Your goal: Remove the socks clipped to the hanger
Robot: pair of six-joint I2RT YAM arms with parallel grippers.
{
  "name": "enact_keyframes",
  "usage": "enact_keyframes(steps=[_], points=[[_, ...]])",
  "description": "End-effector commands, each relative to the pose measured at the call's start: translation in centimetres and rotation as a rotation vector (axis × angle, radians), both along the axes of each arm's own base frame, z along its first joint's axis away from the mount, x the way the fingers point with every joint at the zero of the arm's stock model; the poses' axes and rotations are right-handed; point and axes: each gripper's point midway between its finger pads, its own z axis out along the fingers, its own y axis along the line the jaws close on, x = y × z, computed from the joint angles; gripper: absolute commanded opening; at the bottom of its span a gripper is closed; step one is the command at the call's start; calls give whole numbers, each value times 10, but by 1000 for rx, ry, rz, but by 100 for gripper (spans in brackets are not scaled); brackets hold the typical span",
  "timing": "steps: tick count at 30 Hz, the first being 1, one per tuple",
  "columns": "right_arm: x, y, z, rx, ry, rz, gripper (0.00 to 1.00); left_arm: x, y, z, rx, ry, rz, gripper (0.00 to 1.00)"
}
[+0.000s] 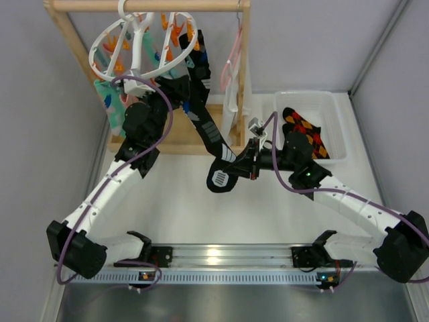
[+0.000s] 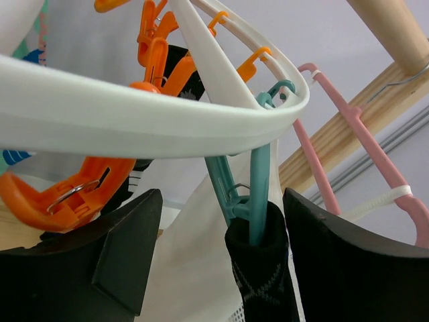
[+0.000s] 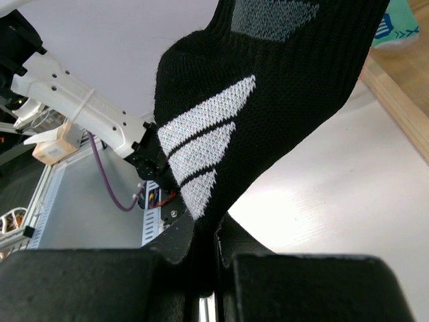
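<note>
The white ring hanger (image 1: 144,43) with orange and teal clips hangs from the wooden rack's top bar. A black sock (image 1: 208,131) with white stripes stretches from it down to my right gripper (image 1: 236,164), which is shut on the sock's foot (image 3: 268,100). My left gripper (image 1: 182,92) is raised under the ring. In the left wrist view it is open (image 2: 221,221), its fingers on either side of the teal clip (image 2: 251,194) that pinches the black sock's cuff (image 2: 261,268). A mint-teal sock (image 1: 110,100) hangs at the ring's left. No salmon-pink sock is discernible.
The wooden rack frame (image 1: 244,74) stands at the back left. A pink hanger (image 1: 234,50) with a long white cloth hangs at its right end. A white bin (image 1: 335,107) at the back right holds a black sock with orange diamonds (image 1: 305,131).
</note>
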Motion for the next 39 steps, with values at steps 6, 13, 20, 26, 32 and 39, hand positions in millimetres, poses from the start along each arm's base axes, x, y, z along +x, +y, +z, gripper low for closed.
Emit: enact_keyframes(steps=[6, 13, 20, 26, 32, 39], points=[[1, 3, 24, 59, -83, 34, 0, -2, 10, 53, -35, -131, 53, 73], [0, 6, 29, 72, -82, 39, 0, -6, 19, 63, -33, -150, 96, 65], [-4, 8, 29, 71, -88, 58, 0, -2, 13, 67, -23, -158, 74, 49], [-3, 8, 26, 59, -90, 56, 0, -1, 7, 72, -9, -171, 50, 26], [-3, 8, 25, 58, -92, 51, 0, -1, 6, 71, 6, -172, 47, 0], [-3, 3, 23, 40, -101, 20, 0, -1, 6, 63, 7, -156, 46, 0]])
